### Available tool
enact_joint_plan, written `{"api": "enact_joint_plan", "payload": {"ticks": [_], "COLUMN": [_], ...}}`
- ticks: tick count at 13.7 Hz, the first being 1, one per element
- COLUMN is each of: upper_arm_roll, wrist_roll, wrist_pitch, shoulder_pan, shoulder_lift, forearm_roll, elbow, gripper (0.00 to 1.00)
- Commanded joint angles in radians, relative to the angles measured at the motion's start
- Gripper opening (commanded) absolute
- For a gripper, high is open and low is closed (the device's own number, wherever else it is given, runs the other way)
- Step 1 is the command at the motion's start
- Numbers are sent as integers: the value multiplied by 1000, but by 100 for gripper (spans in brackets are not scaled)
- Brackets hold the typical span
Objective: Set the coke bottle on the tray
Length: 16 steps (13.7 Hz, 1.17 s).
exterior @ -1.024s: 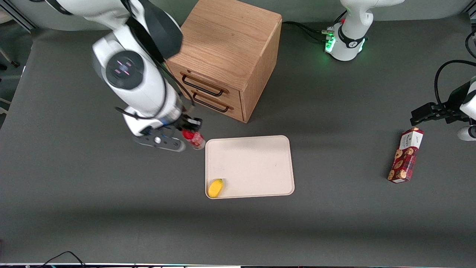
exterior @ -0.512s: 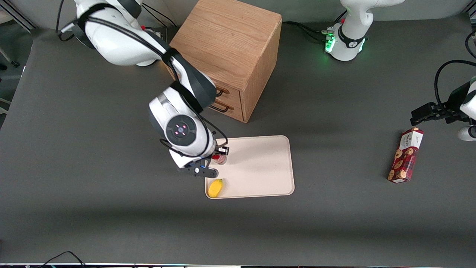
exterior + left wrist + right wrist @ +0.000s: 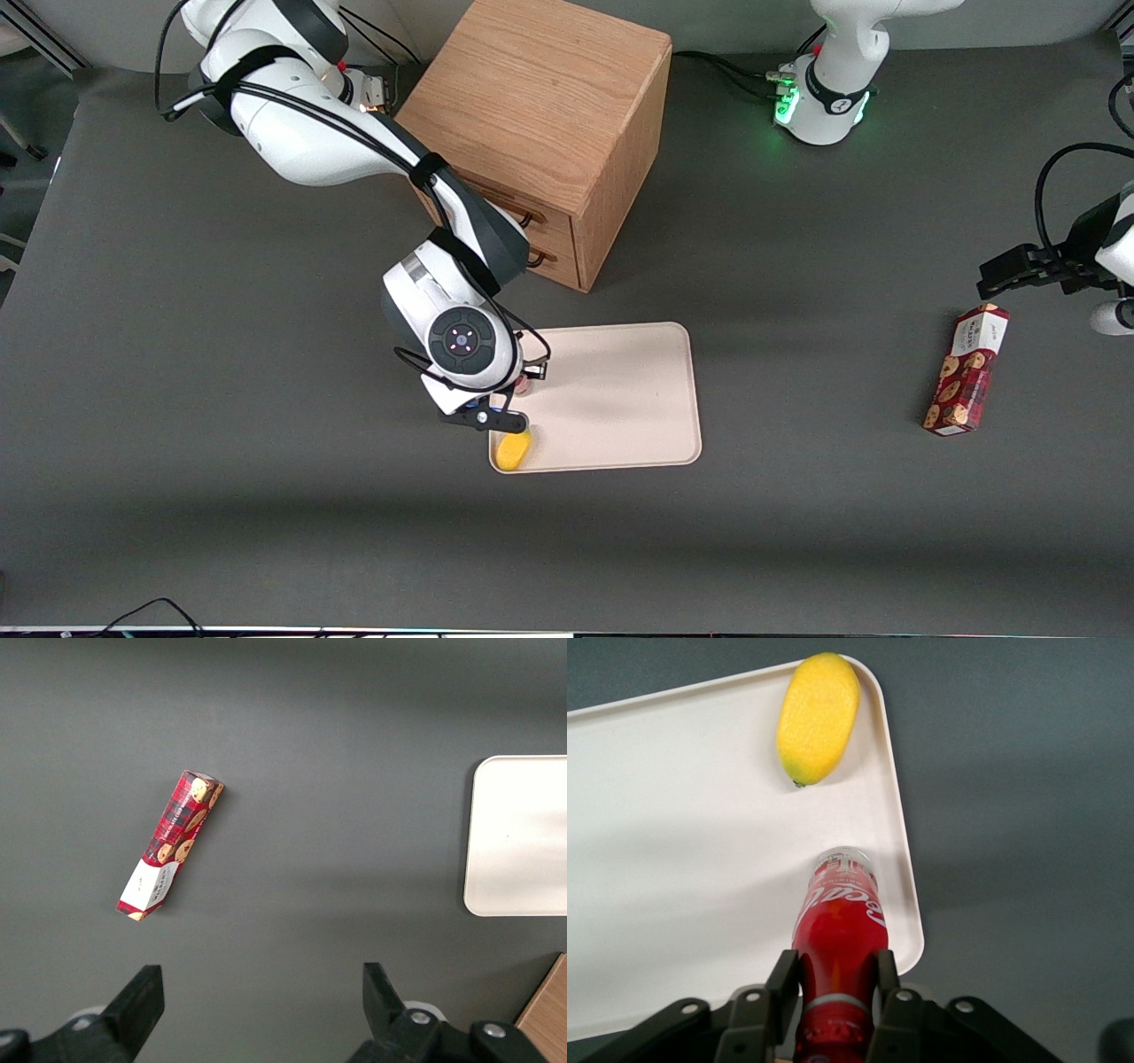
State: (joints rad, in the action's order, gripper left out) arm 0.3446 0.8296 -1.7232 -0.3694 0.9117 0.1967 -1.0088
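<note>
My right gripper (image 3: pixel 835 979) is shut on the coke bottle (image 3: pixel 840 935), a slim red bottle with white lettering, gripped just below its cap. The bottle hangs upright with its clear base over the cream tray (image 3: pixel 682 815), close to the tray's rim. In the front view the gripper (image 3: pixel 518 387) sits over the edge of the tray (image 3: pixel 620 399) nearest the working arm, and only a sliver of the bottle (image 3: pixel 524 385) shows under the wrist. I cannot tell whether the base touches the tray.
A yellow mango (image 3: pixel 513 447) lies in the tray's corner near the front camera, close to the bottle; it also shows in the right wrist view (image 3: pixel 819 718). A wooden drawer cabinet (image 3: pixel 540 133) stands farther back. A red cookie box (image 3: pixel 967 369) lies toward the parked arm's end.
My gripper has carried the bottle from the table beside the cabinet to over the tray's edge, then dropped lower and a little nearer the mango.
</note>
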Motion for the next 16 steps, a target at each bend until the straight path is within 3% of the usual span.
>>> {"api": "enact_joint_plan", "payload": {"ticks": [1, 4, 6, 8, 10, 13, 16], "upper_arm_roll": [-7, -88, -136, -231, -263, -395, -510], "wrist_roll": [-21, -41, -151, -220, -343, -556, -679], "wrist_pitch": [10, -88, -99, -84, -79, -78, -46], "shoulder_pan": [-10, -11, 0, 13, 84, 118, 118], "shoulder_lift": [-37, -251, -414, -552, -704, -934, -1031], "forearm_roll": [24, 12, -12, -100, -154, -178, -194], "elbow": [-28, -251, -379, -469, -587, -790, -846], "gripper": [100, 100, 100, 100, 100, 100, 100]}}
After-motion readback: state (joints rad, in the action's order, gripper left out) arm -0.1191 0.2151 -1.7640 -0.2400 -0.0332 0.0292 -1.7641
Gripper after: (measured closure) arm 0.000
